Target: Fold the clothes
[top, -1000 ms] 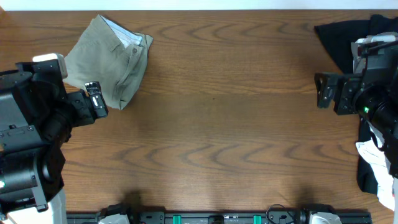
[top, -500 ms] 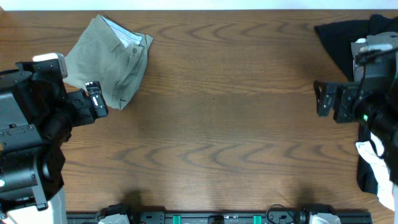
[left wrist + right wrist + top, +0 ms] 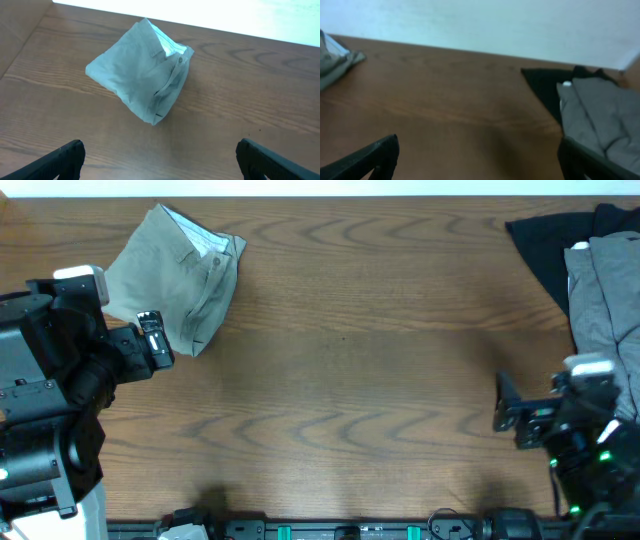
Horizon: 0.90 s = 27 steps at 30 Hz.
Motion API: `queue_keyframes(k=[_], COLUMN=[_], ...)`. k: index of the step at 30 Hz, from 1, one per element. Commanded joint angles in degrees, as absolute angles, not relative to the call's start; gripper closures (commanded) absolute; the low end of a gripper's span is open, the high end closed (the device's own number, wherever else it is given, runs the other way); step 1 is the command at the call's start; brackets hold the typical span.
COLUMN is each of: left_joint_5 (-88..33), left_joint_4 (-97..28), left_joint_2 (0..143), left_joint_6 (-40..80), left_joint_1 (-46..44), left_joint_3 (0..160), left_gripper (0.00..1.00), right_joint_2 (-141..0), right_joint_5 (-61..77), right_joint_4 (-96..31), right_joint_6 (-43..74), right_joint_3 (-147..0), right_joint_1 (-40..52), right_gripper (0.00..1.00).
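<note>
Wrapping up, I'd say: bench has the shorts in a folded bundle near the far-left corner.
Left gripper just beside them, right gripper at near-right edge; both spread wide, empty. Next: probably only a retreat.

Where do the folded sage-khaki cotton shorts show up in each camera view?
Overhead: the folded sage-khaki cotton shorts lie upper left.
Left wrist: the shorts sit centre, upper half.
Right wrist: only a corner of the shorts shows, far left edge.
Shared landmark: the far edge of the brown wooden table, close behind the shorts.
</note>
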<state>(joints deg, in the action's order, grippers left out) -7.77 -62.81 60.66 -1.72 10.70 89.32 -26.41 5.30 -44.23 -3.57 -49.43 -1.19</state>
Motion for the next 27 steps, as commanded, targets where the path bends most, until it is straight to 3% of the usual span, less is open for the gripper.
queue_keyframes(k=[1, 12, 27], left_joint_5=[-8.5, -8.5, -8.5], left_joint_4=[-62.9, -62.9, -62.9], left_joint_2=[60.7, 60.7, 60.7], left_joint_6=[-1.7, -1.7, -1.7], left_joint_1=[10.5, 10.5, 10.5], left_joint_3=[89.2, 89.2, 89.2], left_gripper=[0.02, 0.02, 0.02], right_joint_2=[-19.9, -4.1, -0.3], right_joint_5=[5.0, 5.0, 9.1], right_joint_4=[-41.6, -31.9, -14.7], right_joint_6=[-2.5, 3.0, 3.0], right_joint_3=[-43.0, -25.1, -6.4], right_joint_1=[-0.6, 2.7, 3.4], right_gripper=[0.01, 0.01, 0.01])
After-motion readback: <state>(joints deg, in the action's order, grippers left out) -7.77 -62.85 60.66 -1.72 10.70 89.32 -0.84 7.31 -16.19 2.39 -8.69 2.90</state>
